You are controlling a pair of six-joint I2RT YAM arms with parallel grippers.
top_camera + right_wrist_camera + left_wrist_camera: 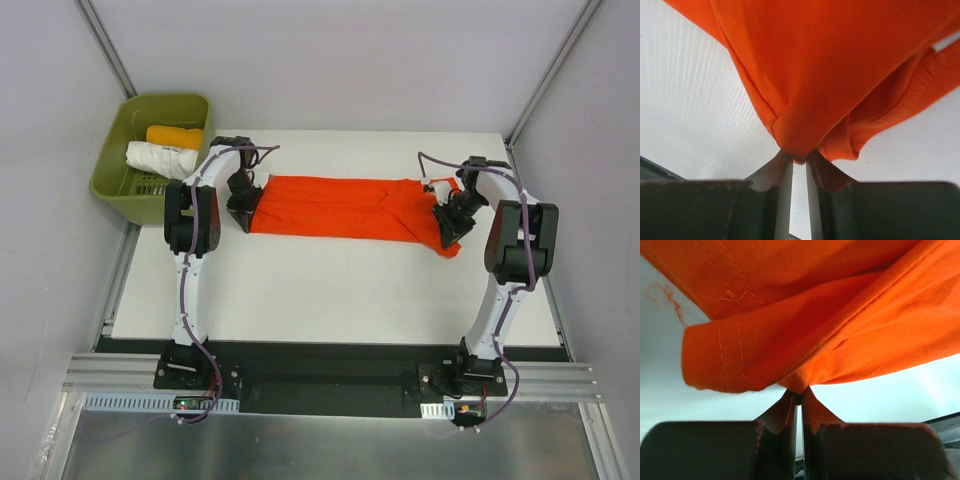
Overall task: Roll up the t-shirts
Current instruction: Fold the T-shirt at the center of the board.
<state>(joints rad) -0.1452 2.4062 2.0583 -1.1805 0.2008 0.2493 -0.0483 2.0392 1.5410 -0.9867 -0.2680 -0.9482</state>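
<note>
Jaws of both grippers were clamped on cloth: left gripper [244, 203] pinched a fold at the left end of the bright red-orange, thin-cloth, short-sleeved t-shirt [345, 207], & right gripper [450, 222] pinched a bunched bit at its right end. Left wrist view: dark fingers [775, 440] nearly met, w/ only a thin slit btwn them, tips nipping a point of orange fabric. A double-stitched hem [727, 355] curled over just left of the pinch, & a loose orange thread [667, 297] showed against the white at the left edge. Right wrist view: fingers stood a little further apart, w/ a rounded fold of cloth caught at the tips. Top view: t-shirt lay as a long narrow strip running left-right across the far half of the white rectangular table top [330, 290], spanning btwn the 2 grippers, its right end dipping slightly nearer. Olive-green plastic basket [108, 185] sat off the table's far-left corner, holding a rolled white cloth [160, 158] & a rolled yellow-orange cloth [175, 134] on its far side.
</note>
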